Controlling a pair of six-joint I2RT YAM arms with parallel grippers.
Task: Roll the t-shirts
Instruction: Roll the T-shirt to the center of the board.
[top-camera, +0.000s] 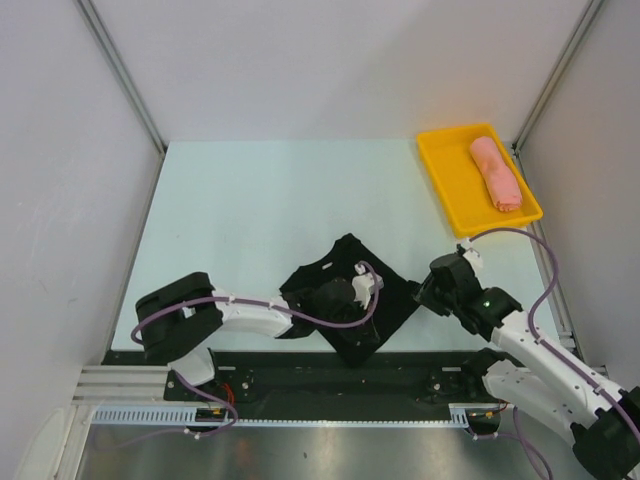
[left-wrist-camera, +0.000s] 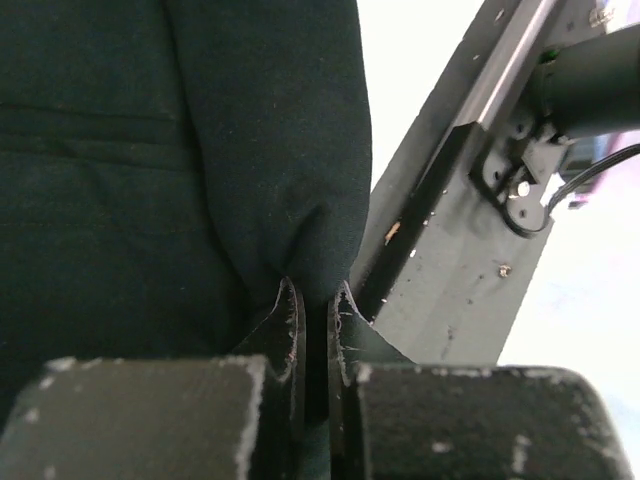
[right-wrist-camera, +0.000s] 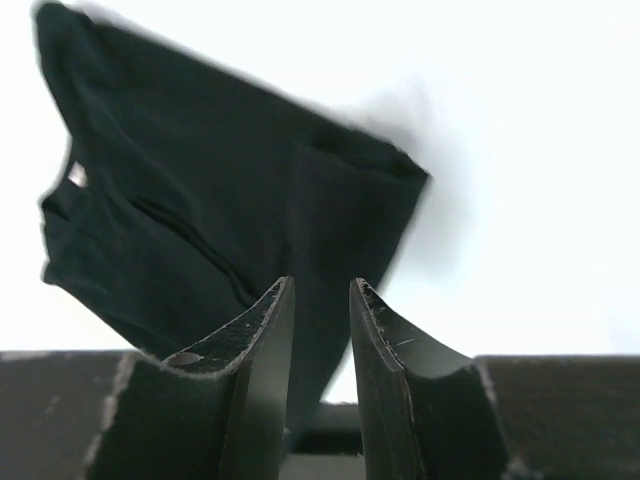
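The black t-shirt (top-camera: 345, 290) lies fairly flat near the table's front edge. My left gripper (top-camera: 347, 308) rests on it and is shut on a bunched fold of its cloth; in the left wrist view the shirt (left-wrist-camera: 150, 150) bulges out just ahead of the closed gripper (left-wrist-camera: 317, 290). My right gripper (top-camera: 428, 290) hovers just right of the shirt's right corner, slightly open and empty. In the right wrist view the gripper (right-wrist-camera: 320, 285) faces the shirt (right-wrist-camera: 200, 180), whose small light mark (right-wrist-camera: 76, 175) shows at the left. The salmon-pink rolled shirt (top-camera: 496, 173) lies in the tray.
The yellow tray (top-camera: 445, 175) sits at the table's far right corner. The pale table top (top-camera: 270, 200) stretches behind the shirt. The metal front rail (left-wrist-camera: 450, 250) runs close to my left gripper. Frame posts and white walls enclose the sides.
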